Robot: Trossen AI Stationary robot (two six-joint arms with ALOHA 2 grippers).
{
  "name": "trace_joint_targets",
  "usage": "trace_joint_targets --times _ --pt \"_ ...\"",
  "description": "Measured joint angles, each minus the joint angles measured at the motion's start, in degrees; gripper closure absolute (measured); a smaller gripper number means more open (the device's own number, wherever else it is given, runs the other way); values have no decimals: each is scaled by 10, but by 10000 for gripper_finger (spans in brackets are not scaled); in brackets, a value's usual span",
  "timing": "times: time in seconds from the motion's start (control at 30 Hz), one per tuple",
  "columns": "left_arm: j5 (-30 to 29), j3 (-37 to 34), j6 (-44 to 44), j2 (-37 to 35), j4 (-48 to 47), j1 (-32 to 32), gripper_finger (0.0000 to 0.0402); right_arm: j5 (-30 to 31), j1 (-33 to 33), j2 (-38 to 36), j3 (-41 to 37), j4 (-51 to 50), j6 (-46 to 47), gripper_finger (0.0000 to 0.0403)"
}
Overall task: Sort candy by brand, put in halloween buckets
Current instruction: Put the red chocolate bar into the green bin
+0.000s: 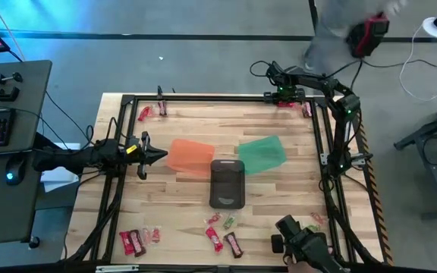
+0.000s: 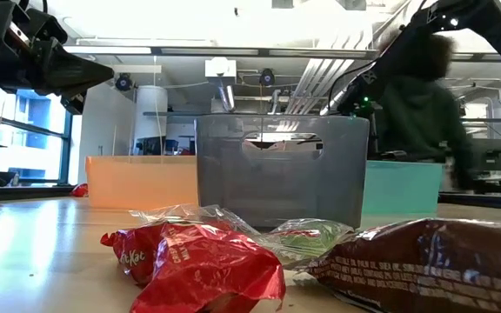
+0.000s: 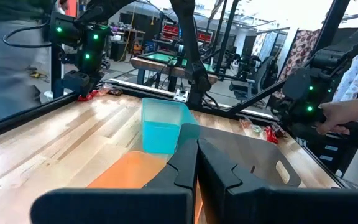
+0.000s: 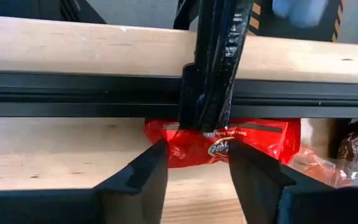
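Note:
Three buckets stand mid-table: orange [image 1: 190, 157], green [image 1: 262, 154] and dark grey [image 1: 227, 182]. My left gripper [image 1: 158, 155] hovers shut just left of the orange bucket [image 3: 135, 171], above the table, with nothing between its fingers [image 3: 185, 165]. My right gripper [image 1: 279, 97] is at the far edge, open, pointing at a red-wrapped candy [image 4: 253, 140] that lies on the wood under the black frame rail. Its fingers stand on either side of that wrapper. More candy lies along the near edge: red wrappers [image 1: 131, 243], a brown bar [image 1: 234, 244] and small green and pink pieces [image 1: 226, 221].
A black frame rail [image 1: 218, 98] runs around the table. More candy lies at the far left [image 1: 144, 114], the far right [image 1: 307, 110] and the near right [image 1: 317, 220]. A person's hand [image 3: 347, 115] rests on a dark device [image 1: 302, 241] at the near right. A person stands beyond the far edge [image 1: 332, 30].

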Motion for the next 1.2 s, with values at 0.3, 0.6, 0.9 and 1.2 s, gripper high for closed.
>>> trace_joint_targets --times 0.3,0.6,0.9,1.2 --pt "0 0 0 0 0 0 401 2 4 0 0 -7 -14 395" --pt "0 0 0 0 0 0 401 -8 48 -49 29 -44 -45 400" --pt "0 0 0 0 0 0 401 -213 140 -170 43 -88 -86 403" --pt "0 0 0 0 0 0 401 -311 351 -242 42 -277 -72 403"
